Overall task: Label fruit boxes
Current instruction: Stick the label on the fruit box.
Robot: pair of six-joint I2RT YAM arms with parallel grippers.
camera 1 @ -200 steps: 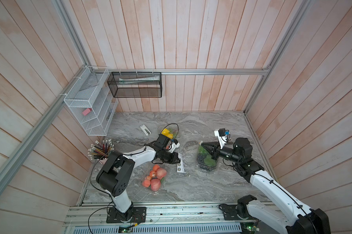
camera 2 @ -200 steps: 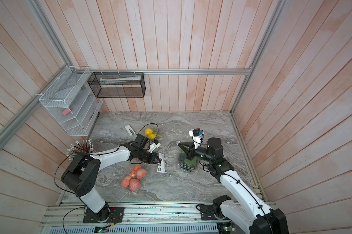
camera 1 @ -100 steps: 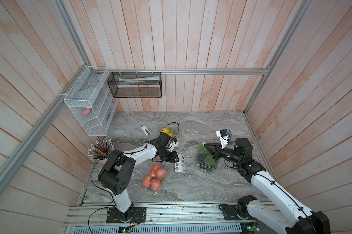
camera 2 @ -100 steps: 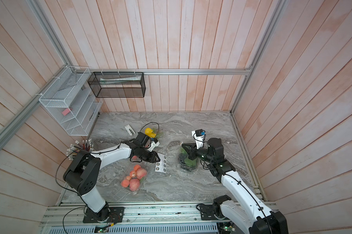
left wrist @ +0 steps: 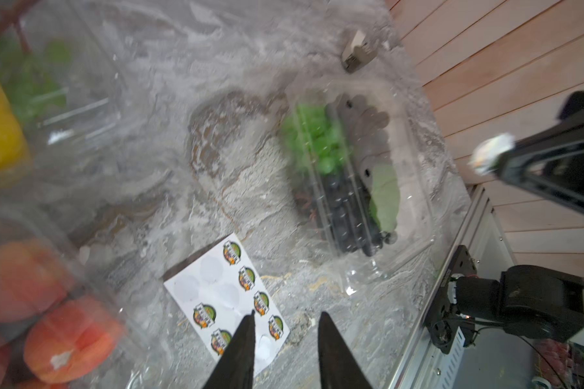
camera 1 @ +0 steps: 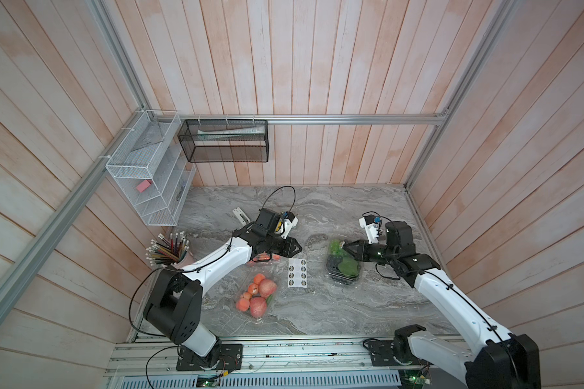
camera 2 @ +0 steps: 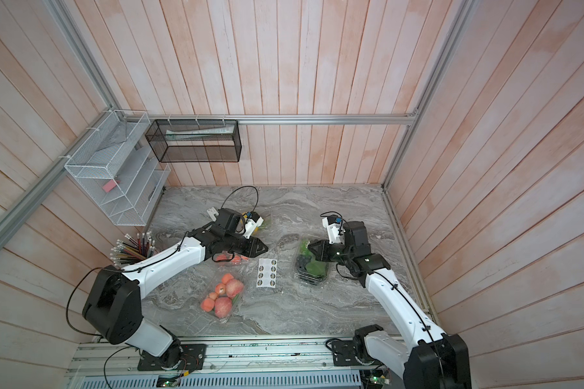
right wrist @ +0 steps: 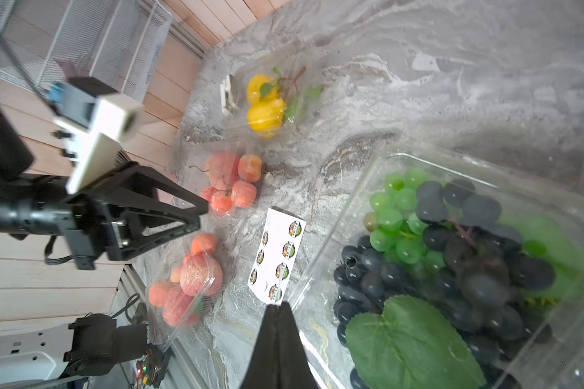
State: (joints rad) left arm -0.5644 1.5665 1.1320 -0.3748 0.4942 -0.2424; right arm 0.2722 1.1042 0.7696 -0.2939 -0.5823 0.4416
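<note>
over the sticker sheet's (camera 1: 297,272) far edge, left gripper (left wrist: 287,315) jaws narrowly apart, empty. right gripper (right wrist: 277,304) pinched shut on a sticker (left wrist: 492,153) over the grape box (camera 1: 346,269), right of sheet. apple boxes (camera 1: 257,298) and yellow-fruit box (right wrist: 267,107) left of sheet.

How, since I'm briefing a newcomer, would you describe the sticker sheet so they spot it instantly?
On the grey marble tabletop, look between the nearer apple clamshell and the grape clamshell. The sticker sheet lies flat there: the only white paper rectangle, dotted with round labels.
</note>
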